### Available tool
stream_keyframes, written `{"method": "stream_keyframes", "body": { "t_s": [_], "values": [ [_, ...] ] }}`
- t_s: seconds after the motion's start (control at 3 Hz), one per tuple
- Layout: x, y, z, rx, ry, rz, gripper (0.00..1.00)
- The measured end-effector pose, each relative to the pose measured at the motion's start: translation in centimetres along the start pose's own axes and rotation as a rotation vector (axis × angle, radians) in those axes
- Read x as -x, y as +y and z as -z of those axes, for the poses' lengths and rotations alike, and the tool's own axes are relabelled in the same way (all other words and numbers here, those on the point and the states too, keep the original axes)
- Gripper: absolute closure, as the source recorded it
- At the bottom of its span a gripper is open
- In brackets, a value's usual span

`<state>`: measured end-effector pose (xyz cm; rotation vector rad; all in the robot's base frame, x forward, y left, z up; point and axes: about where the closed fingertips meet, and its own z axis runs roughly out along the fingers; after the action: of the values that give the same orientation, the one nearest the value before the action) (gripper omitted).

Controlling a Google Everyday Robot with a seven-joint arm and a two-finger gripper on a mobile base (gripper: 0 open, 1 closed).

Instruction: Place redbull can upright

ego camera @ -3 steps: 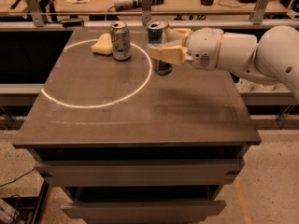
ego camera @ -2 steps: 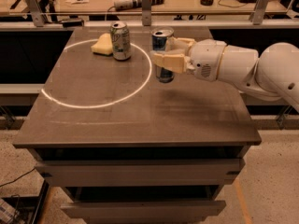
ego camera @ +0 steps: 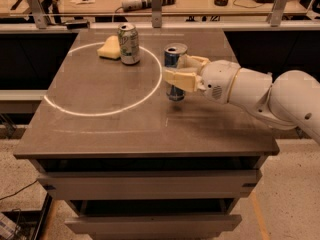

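Note:
The redbull can (ego camera: 174,59) is slim, blue and silver, and stands upright in my gripper (ego camera: 181,72), its base at or just above the table top near the right edge of the white circle. The gripper comes in from the right on a white arm, and its tan fingers (ego camera: 180,79) are shut around the can's middle. The lower part of the can shows below the fingers.
A wider white-and-green can (ego camera: 128,44) stands at the back of the table beside a yellow sponge (ego camera: 109,48). A white circle (ego camera: 90,111) is marked on the brown table (ego camera: 125,134). A workbench with tools runs behind.
The gripper with the can has moved a little toward the front of the table and lower. The can has stayed upright in the fingers.

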<state>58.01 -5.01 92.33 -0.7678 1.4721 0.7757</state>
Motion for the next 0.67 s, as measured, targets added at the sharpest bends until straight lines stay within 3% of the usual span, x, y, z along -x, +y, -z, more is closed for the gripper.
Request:
{"method": "stream_keyframes", "body": {
  "t_s": [0.67],
  "values": [
    [-2.0, 0.85, -0.04, -0.029, -0.044, -0.02, 1.0]
  ]
}}
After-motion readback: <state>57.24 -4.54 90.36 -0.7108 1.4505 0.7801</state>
